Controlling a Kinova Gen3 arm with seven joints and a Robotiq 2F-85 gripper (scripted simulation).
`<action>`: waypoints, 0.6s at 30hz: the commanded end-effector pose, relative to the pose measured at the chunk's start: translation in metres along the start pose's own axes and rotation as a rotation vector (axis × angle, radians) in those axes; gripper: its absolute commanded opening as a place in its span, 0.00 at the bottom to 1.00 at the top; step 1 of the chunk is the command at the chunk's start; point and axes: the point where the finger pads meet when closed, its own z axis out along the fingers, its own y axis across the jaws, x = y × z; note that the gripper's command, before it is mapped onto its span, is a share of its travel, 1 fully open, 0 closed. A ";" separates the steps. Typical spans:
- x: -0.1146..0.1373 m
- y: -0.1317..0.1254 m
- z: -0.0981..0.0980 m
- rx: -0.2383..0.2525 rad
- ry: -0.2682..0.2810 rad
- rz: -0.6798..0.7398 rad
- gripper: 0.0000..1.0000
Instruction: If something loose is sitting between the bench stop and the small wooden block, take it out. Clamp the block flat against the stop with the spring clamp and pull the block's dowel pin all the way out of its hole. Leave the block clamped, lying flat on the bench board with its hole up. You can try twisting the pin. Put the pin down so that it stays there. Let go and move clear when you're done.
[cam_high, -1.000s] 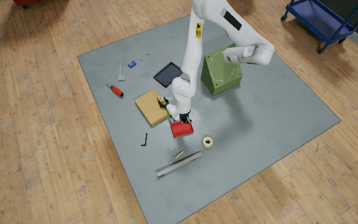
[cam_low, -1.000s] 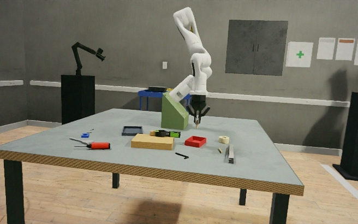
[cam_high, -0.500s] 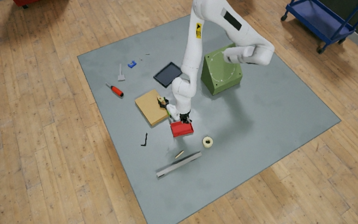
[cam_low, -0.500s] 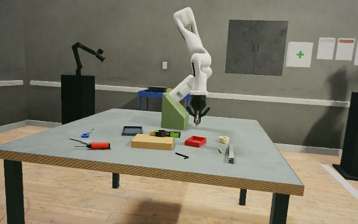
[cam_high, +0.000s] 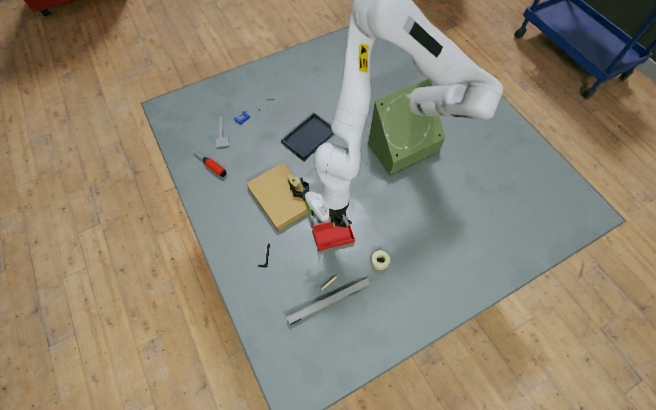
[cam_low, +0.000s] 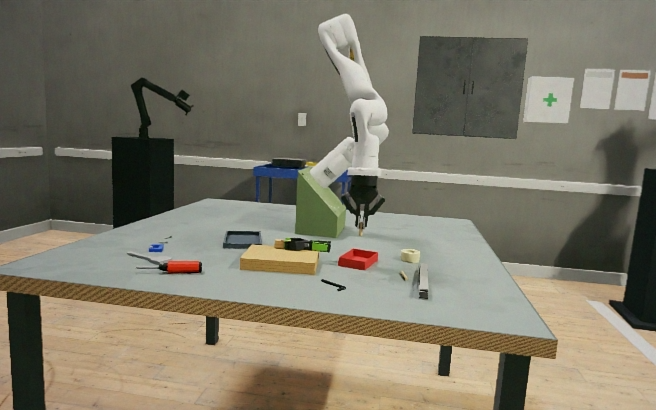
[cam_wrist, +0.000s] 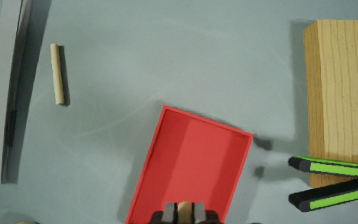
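Note:
My gripper (cam_high: 343, 221) (cam_low: 361, 223) is shut on the dowel pin (cam_low: 361, 233) (cam_wrist: 185, 212), which points down from the fingertips. It hangs above the rear end of the red tray (cam_high: 334, 237) (cam_low: 356, 260) (cam_wrist: 200, 150). The spring clamp (cam_high: 301, 189) (cam_low: 320, 246) (cam_wrist: 332, 166), black and green, lies across the rear side of the wooden bench board (cam_high: 275, 196) (cam_low: 279, 261) (cam_wrist: 340, 90), its handles sticking out past the edge. A small wooden piece (cam_high: 294, 182) (cam_low: 279, 243) shows at its jaws; block and stop cannot be told apart, nor can the gap between them.
A loose light rod (cam_high: 329, 282) (cam_low: 403, 275) (cam_wrist: 57, 74) lies beside a grey metal bar (cam_high: 329, 301) (cam_low: 423, 282) (cam_wrist: 7, 75). A tape roll (cam_high: 380, 264) (cam_low: 410, 255), black hex key (cam_high: 267, 256) (cam_low: 333, 284), dark tray (cam_high: 307, 136) (cam_low: 242, 240) and red screwdriver (cam_high: 214, 166) (cam_low: 183, 266) lie around.

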 end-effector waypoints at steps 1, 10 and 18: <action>0.001 0.000 0.000 -0.001 0.002 0.000 0.10; 0.001 0.000 0.007 -0.001 0.002 0.000 0.10; 0.001 0.000 0.013 -0.001 0.002 0.000 0.10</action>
